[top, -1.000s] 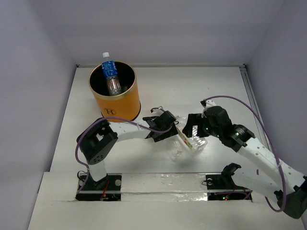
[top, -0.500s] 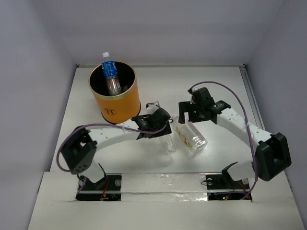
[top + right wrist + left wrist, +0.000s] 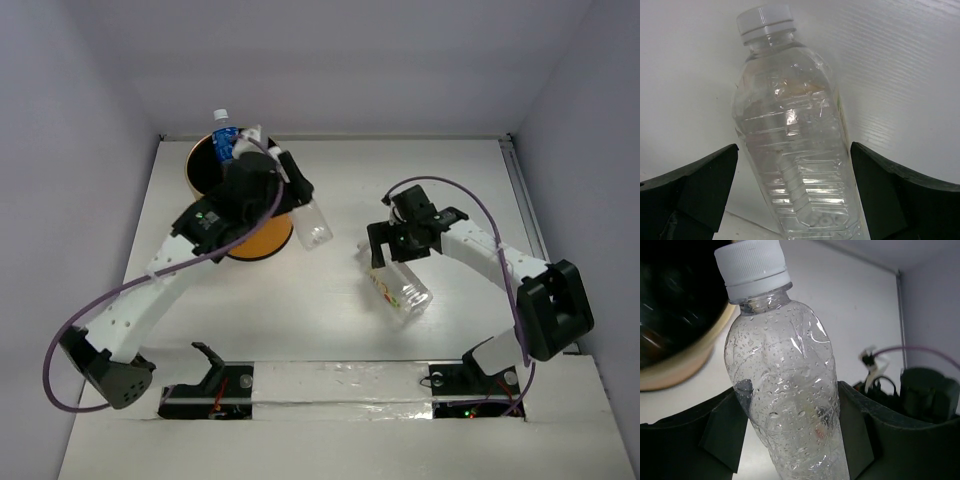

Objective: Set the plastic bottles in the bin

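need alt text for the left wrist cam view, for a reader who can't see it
A clear plastic bottle with a white cap, beaded with droplets, is clamped in the left gripper, with a dark finger on each side. The orange bin with its black interior fills the upper left, and the white table lies behind.

Blue-labelled bottle [image 3: 224, 138] upright in orange bin [image 3: 260, 241]; clear bottle [image 3: 313, 226] just beside it; yellow-green-labelled bottle [image 3: 400, 290] flat, well apart.

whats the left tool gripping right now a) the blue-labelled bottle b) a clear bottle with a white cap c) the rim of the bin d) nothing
b: the left wrist view shows the left tool clamped on a clear bottle with a white cap, while the blue-labelled bottle sits in the bin.
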Controlling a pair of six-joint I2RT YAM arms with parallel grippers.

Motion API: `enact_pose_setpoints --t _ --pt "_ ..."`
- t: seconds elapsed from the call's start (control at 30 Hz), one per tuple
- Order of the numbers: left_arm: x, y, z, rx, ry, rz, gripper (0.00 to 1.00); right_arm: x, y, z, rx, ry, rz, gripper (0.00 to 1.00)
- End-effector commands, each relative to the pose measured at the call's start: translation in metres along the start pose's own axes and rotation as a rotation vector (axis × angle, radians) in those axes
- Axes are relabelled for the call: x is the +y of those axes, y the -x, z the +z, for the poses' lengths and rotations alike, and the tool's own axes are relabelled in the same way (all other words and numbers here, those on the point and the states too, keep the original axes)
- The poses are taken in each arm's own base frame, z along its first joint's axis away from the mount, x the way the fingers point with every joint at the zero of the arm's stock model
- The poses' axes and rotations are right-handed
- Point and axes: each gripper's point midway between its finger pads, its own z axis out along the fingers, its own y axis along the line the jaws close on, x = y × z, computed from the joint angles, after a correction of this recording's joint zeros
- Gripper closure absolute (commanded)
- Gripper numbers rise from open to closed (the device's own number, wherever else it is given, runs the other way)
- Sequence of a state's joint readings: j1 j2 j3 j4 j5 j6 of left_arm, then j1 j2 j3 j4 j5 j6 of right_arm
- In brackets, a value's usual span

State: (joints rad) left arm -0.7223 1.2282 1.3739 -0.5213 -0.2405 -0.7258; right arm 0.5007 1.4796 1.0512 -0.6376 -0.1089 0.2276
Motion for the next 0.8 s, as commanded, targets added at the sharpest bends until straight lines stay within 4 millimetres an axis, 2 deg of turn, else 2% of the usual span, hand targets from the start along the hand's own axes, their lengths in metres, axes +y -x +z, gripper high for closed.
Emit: enact_pose_setpoints --t 0.0,0.03,0.1,0.13,0.17,0.2,0.23,0.27,0.3,0.33,0.4,0.43,0.47,0.5,0.57,0.6,0.67,0.7,0.73,0.77 --pt "0.011 0.063 -0.027 -0.128 0.013 0.100 0.53 0.011 0.005 -0.002 0.024 0.054 -0.033 0.00" --pt "0.007 0.087 -0.037 -0.180 0.006 0.102 0.54 0.011 0.004 0.000 0.032 0.055 -0.037 0.00" --pt "0.022 0.114 -0.036 -0.221 0.073 0.118 0.54 0.020 0.000 0.005 0.058 0.074 -0.060 0.00" --pt "0.019 0.135 -0.045 -0.269 0.075 0.143 0.54 0.019 -0.001 0.007 0.067 0.070 -0.058 0.00" --pt "0.033 0.152 -0.047 -0.302 0.121 0.138 0.54 0.018 0.001 0.009 0.068 0.062 -0.057 0.00" --pt "0.039 0.161 -0.042 -0.310 0.147 0.143 0.54 0.016 -0.001 0.015 0.089 0.052 -0.053 0.00" --pt "0.043 0.177 -0.047 -0.344 0.160 0.157 0.54 0.015 -0.002 0.018 0.097 0.044 -0.046 0.00" --pt "0.060 0.193 -0.046 -0.374 0.217 0.146 0.54 0.014 0.001 0.021 0.096 0.034 -0.044 0.00" --pt "0.071 0.197 -0.034 -0.357 0.262 0.150 0.54 0.013 0.002 0.023 0.099 0.028 -0.043 0.00" --pt "0.075 0.208 -0.036 -0.382 0.286 0.150 0.54 0.013 0.002 0.028 0.108 0.024 -0.034 0.02" --pt "0.095 0.222 -0.029 -0.413 0.360 0.155 0.54 0.015 0.009 0.029 0.091 0.030 -0.030 0.15" --pt "0.097 0.223 -0.026 -0.414 0.371 0.163 0.55 0.017 0.011 0.028 0.085 0.036 -0.028 0.19" --pt "0.108 0.229 -0.028 -0.437 0.424 0.173 0.56 0.019 0.017 0.027 0.062 0.044 -0.026 0.29" --pt "0.111 0.234 -0.027 -0.454 0.448 0.180 0.56 0.021 0.021 0.024 0.045 0.050 -0.024 0.34" --pt "0.122 0.235 -0.024 -0.467 0.501 0.199 0.57 0.027 0.030 0.018 0.009 0.072 -0.017 0.39" --pt "0.130 0.243 -0.028 -0.507 0.540 0.208 0.57 0.031 0.035 0.014 -0.012 0.093 -0.016 0.39" --pt "0.142 0.239 -0.021 -0.512 0.579 0.236 0.57 0.039 0.047 0.004 -0.059 0.125 -0.008 0.41" --pt "0.145 0.246 -0.025 -0.562 0.608 0.231 0.57 0.048 0.058 -0.009 -0.110 0.166 -0.012 0.42" --pt "0.159 0.236 -0.018 -0.545 0.654 0.257 0.57 0.055 0.065 -0.018 -0.138 0.195 -0.005 0.45" --pt "0.167 0.237 -0.022 -0.569 0.703 0.262 0.57 0.072 0.078 -0.032 -0.178 0.259 -0.022 0.48"
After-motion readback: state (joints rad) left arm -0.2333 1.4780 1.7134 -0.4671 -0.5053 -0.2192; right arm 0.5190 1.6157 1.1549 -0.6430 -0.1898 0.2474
